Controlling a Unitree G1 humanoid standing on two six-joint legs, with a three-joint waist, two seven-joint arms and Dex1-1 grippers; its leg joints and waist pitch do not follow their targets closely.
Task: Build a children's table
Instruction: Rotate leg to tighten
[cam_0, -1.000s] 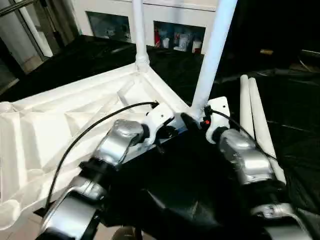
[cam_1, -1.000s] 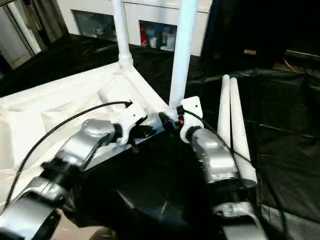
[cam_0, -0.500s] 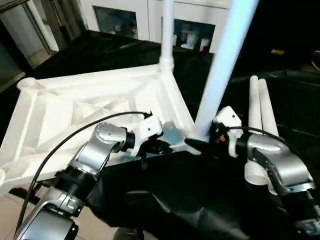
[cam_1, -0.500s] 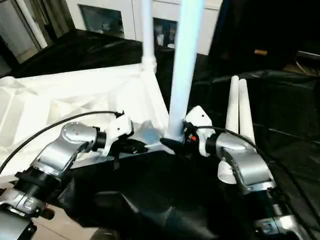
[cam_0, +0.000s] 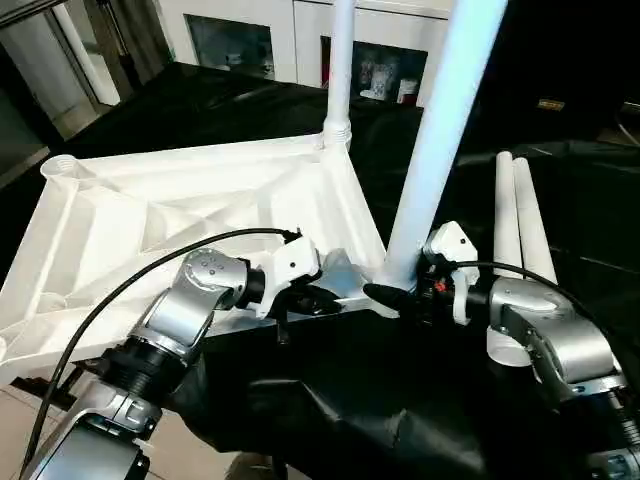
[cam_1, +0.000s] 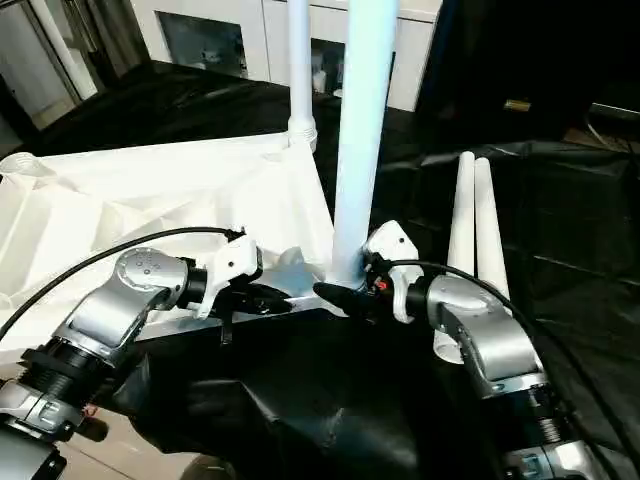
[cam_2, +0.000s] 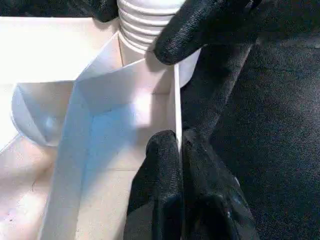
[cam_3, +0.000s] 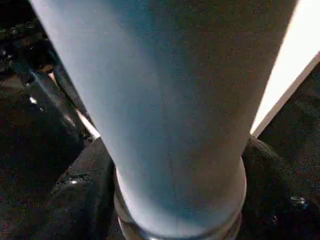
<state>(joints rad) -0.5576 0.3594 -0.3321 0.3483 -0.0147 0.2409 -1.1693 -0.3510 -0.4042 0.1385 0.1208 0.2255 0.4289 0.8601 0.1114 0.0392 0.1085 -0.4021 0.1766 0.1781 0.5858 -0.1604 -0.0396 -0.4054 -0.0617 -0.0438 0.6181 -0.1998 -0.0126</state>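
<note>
The children's table's white tabletop (cam_0: 150, 210) lies upside down, ribbed side up, on the black cloth. Two white legs stand upright in its corner sockets: the far leg (cam_0: 340, 60) and the near leg (cam_0: 440, 150). My left gripper (cam_0: 310, 298) is shut on the thin rim wall of the tabletop (cam_2: 125, 95), close to the near socket. My right gripper (cam_0: 395, 288) holds the base of the near leg (cam_3: 170, 110), with its fingers (cam_3: 80, 200) pressed against both sides. Two more legs (cam_0: 520, 220) lie side by side to the right.
The black-draped work table (cam_0: 400, 400) ends near the lower left, where pale floor (cam_0: 30, 420) shows. A white cabinet (cam_0: 300, 15) with open shelves stands behind the table. A black cable (cam_0: 150, 275) arcs over my left forearm.
The camera has shifted, so more of the tabletop shows. My right gripper's fingers have closed in on the near leg's base. The left gripper keeps its hold on the rim.
</note>
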